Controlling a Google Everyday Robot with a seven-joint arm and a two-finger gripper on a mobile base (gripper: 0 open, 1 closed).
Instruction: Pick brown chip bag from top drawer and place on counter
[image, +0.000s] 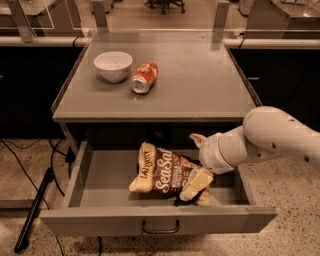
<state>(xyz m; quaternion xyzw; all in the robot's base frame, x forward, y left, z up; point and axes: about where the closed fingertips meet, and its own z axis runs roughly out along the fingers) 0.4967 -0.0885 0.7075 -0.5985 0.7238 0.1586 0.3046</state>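
Note:
The brown chip bag (161, 173) lies flat in the middle of the open top drawer (95, 220), its white "Sea Salt" lettering facing up. My gripper (195, 161) reaches in from the right on a white arm (270, 137) and is low over the bag's right end. Its pale fingers are spread: one (195, 139) is behind the bag and the other (196, 183) lies on the bag's front right corner. The bag rests on the drawer floor. The grey counter (200, 75) is above the drawer.
A white bowl (113, 65) and a red soda can (144, 77) on its side sit at the counter's back left. The drawer's dark pull handle (160, 229) faces the front. A dark pole and cables (32, 210) lie on the floor to the left.

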